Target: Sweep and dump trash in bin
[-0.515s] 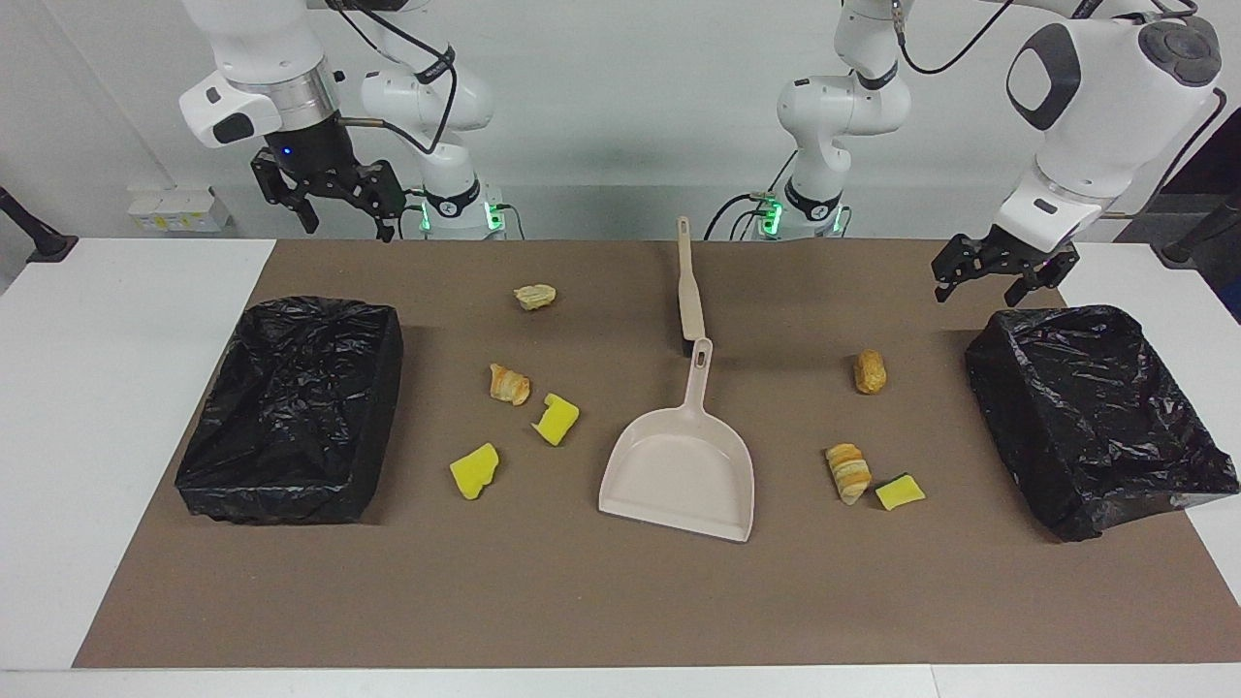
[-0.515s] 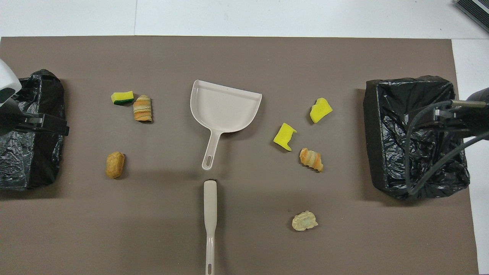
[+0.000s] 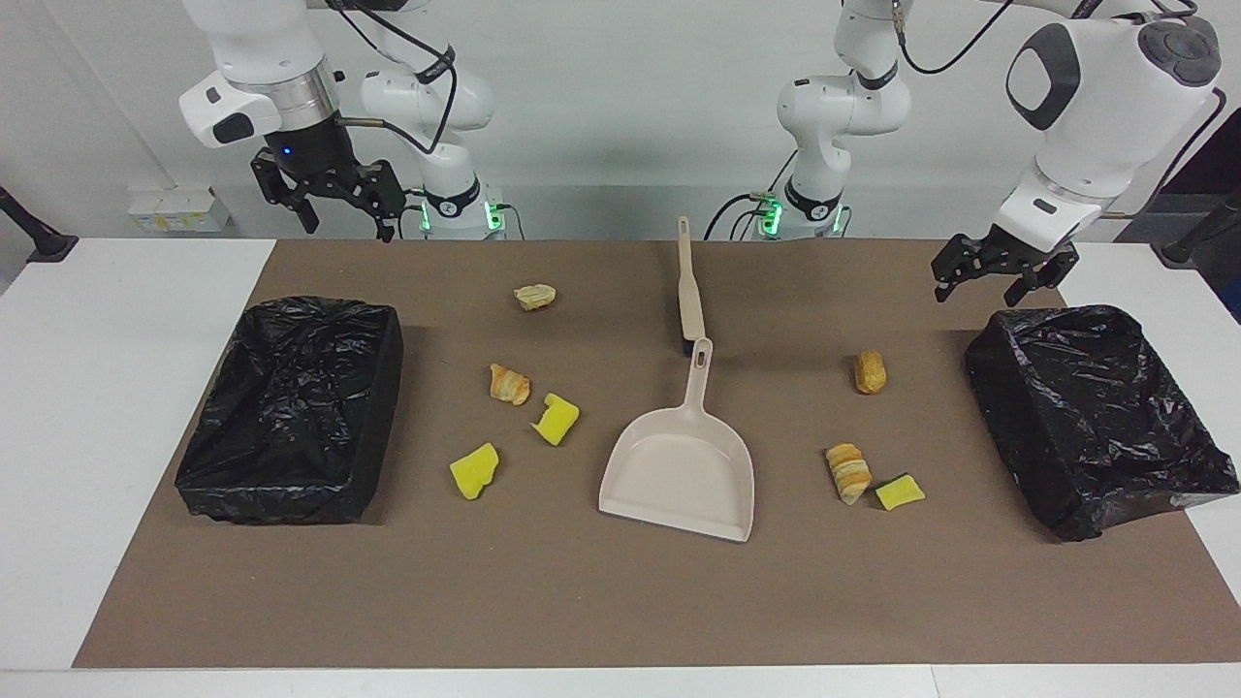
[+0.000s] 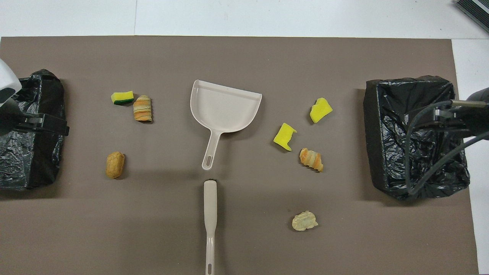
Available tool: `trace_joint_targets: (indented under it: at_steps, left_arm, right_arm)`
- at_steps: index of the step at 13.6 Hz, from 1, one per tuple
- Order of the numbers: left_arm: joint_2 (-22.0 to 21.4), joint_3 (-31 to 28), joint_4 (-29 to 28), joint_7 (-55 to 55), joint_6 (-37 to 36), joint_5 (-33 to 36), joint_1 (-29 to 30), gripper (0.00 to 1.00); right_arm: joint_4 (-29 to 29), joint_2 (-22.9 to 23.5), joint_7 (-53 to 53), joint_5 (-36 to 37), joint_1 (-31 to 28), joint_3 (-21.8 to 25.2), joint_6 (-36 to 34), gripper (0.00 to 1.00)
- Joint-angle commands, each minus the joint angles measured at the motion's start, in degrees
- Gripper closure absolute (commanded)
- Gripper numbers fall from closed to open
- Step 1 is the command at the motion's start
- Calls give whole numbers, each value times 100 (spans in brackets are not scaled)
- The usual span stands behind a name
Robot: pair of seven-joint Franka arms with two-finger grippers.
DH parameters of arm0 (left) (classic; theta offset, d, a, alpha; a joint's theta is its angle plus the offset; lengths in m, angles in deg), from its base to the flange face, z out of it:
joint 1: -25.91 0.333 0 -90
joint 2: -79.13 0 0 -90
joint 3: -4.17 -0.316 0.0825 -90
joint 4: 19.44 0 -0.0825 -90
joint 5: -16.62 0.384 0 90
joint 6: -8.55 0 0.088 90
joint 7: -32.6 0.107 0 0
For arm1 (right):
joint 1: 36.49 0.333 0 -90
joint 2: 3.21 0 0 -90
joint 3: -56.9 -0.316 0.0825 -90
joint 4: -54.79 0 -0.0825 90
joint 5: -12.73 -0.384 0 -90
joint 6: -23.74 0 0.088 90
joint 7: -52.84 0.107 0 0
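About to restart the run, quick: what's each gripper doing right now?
Left gripper: open, empty, raised by the bin at its end.
Right gripper: open, empty, raised near its base.

- No text, label, brand or number can be read anywhere — not on either arm, nor on any of the things lying below them.

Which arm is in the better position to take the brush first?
Neither clearly. The brush lies mid-table, nearest the robots, its handle toward them. The left gripper hangs lower, by its bin; the right gripper is higher. Both jaws open. Slight preference: left.
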Motion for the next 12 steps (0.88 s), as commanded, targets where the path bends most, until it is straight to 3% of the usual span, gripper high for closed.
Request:
trace_joint_targets:
  at_steps: [1, 7, 12]
  left_arm:
    - [-53, -33, 10, 30, -104, 54, -171, 0]
    - [36, -25, -234, -128, -26, 19, -750, 0]
    - [-507, -16, -1682, -1032, 711, 10, -1699, 0]
  right_arm:
    - [57, 21, -140, -86, -64, -8, 14, 0]
    - [57, 12, -122, -77, -73, 1, 5, 0]
    - [48, -5, -166, -77, -170, 45, -82, 0]
